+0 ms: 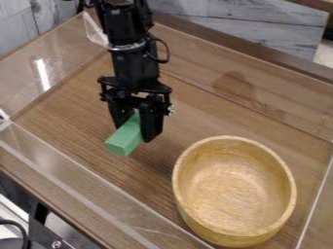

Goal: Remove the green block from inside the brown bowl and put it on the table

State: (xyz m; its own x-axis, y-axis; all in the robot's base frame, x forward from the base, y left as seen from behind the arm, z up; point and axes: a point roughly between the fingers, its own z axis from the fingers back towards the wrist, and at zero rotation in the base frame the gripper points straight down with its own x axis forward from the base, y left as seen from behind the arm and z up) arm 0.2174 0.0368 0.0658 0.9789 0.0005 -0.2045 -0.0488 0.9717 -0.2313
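Observation:
The green block (125, 141) is a small bright bar, tilted, with its lower end at or just above the table (78, 107). My gripper (138, 130) points down at it, shut on the block's upper end between its black fingers. The brown bowl (236, 188) stands to the lower right, a short way from the gripper, with nothing inside it. Whether the block's lower end touches the wood I cannot tell.
Clear acrylic walls (53, 160) run along the table's edges at the left and front. The black arm (127, 44) rises from the gripper toward the top of the view. A pale wall lies behind the table at the upper right.

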